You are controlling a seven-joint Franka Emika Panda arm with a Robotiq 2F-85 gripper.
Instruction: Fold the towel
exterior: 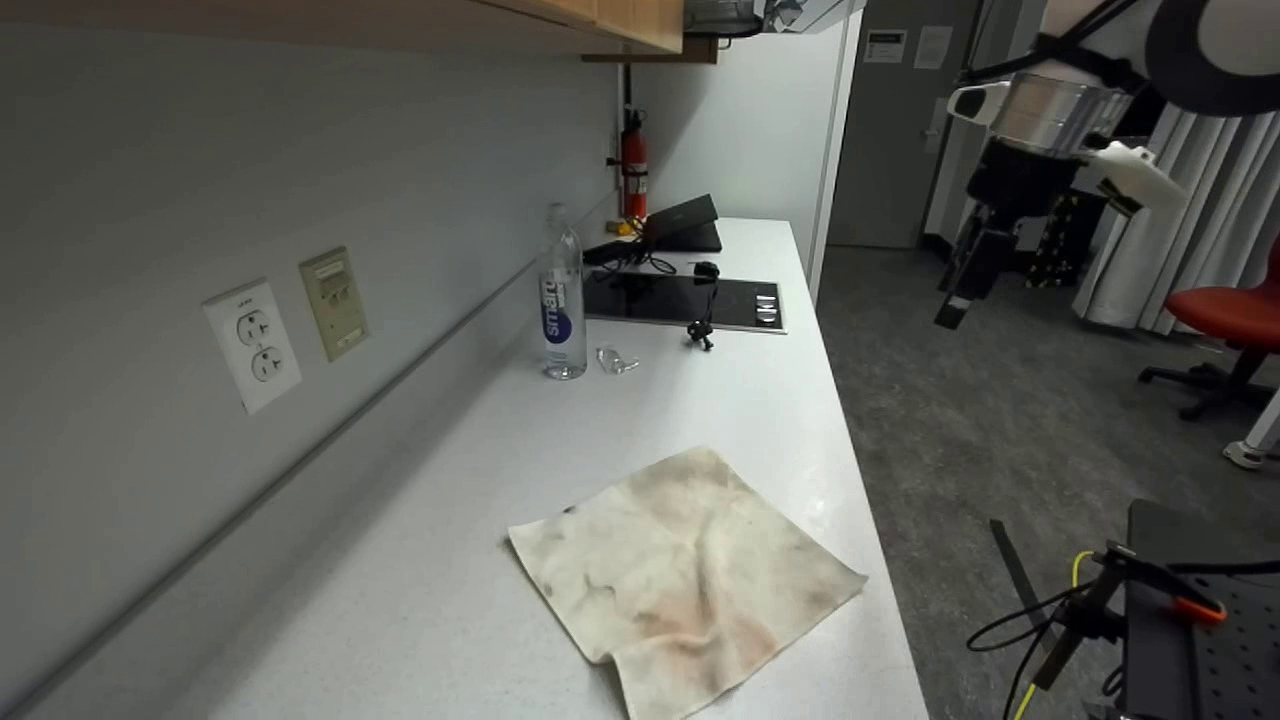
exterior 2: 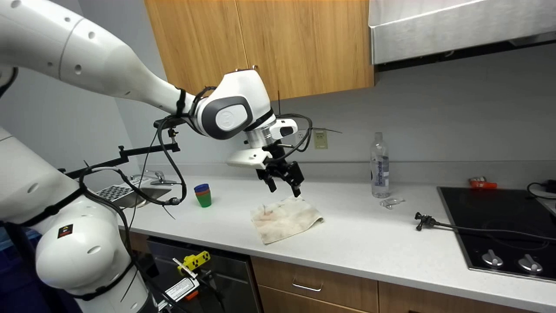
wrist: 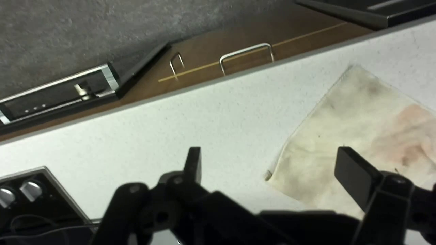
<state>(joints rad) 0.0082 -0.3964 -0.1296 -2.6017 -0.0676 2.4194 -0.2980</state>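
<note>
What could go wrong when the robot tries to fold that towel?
First, the towel is thin and lies spread out on the counter, so the open gripper might pinch nothing, or scrape the counter. Second, one corner lies close to the counter's edge, so a pull that way could drag the towel partly over. Third, the wrinkles might make the fold come out crooked.

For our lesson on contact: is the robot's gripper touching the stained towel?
Apart. In an exterior view, the gripper hangs raised, with floor and countertop showing between it and the stained towel.
</note>
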